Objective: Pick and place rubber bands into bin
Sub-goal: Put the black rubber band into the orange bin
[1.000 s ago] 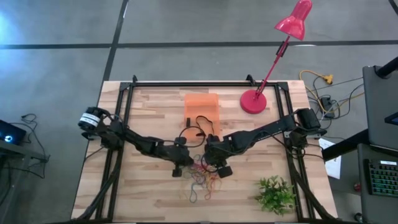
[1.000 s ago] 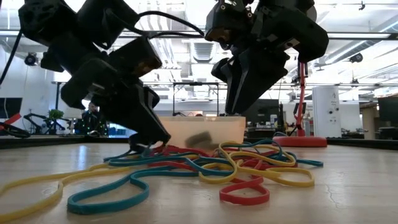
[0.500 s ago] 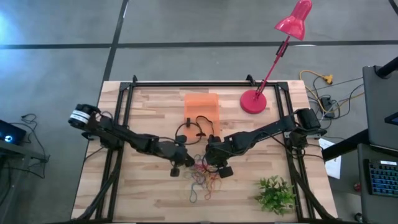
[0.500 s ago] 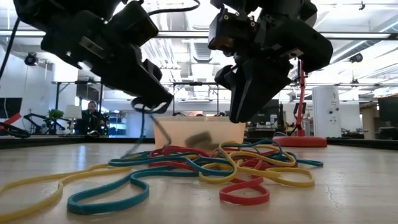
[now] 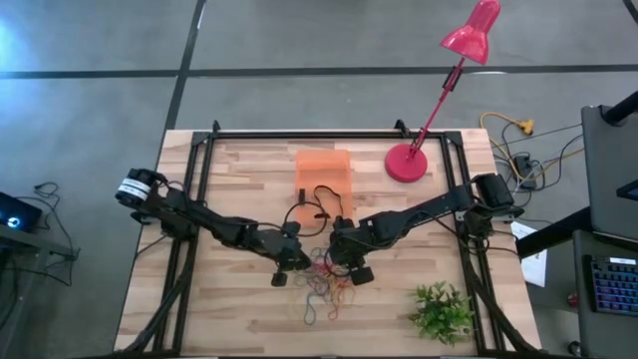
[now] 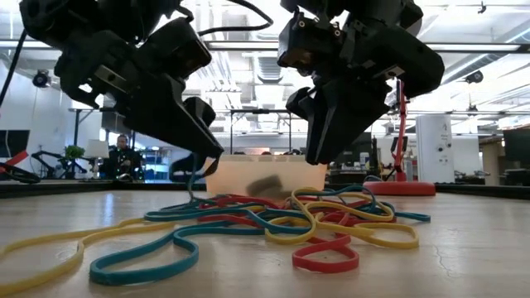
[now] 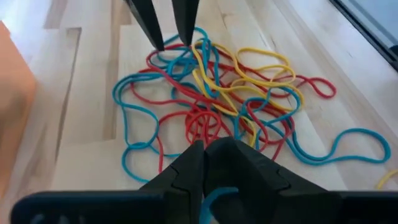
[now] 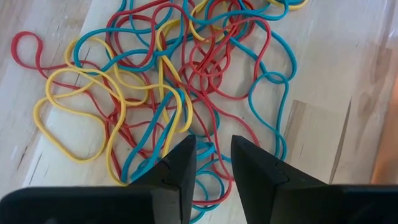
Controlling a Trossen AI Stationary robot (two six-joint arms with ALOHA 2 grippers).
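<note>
A tangle of red, yellow and blue rubber bands [image 5: 324,284] lies on the wooden table, near its front. My left gripper [image 7: 211,149] slants down over the pile's left side, its fingers nearly together with a blue rubber band between them. My right gripper [image 8: 213,146] stands open just above the pile's right part [image 6: 319,153], nothing between its fingers. The orange bin [image 5: 323,165] sits farther back, behind the pile, on its flat bottom. My left gripper pinches a blue rubber band [image 7: 217,194] between its two fingers, which slant down from the table's left side. A thin blue strand [image 6: 192,180] runs from the fingertips down to the pile, where the band's other end stays among the other bands.
A thick black cable loop [image 5: 324,199] from my left arm hangs in the air above the bin's front edge. The red lamp's round base [image 5: 406,163] stands at the back right, and a small green plant [image 5: 442,311] sits at the front right. Bare wood lies left of the pile.
My left gripper has risen off the pile, where its fingertips were down among the bands, and has tipped somewhat flatter. A thin strand of band has come up with it and trails down to the pile.
</note>
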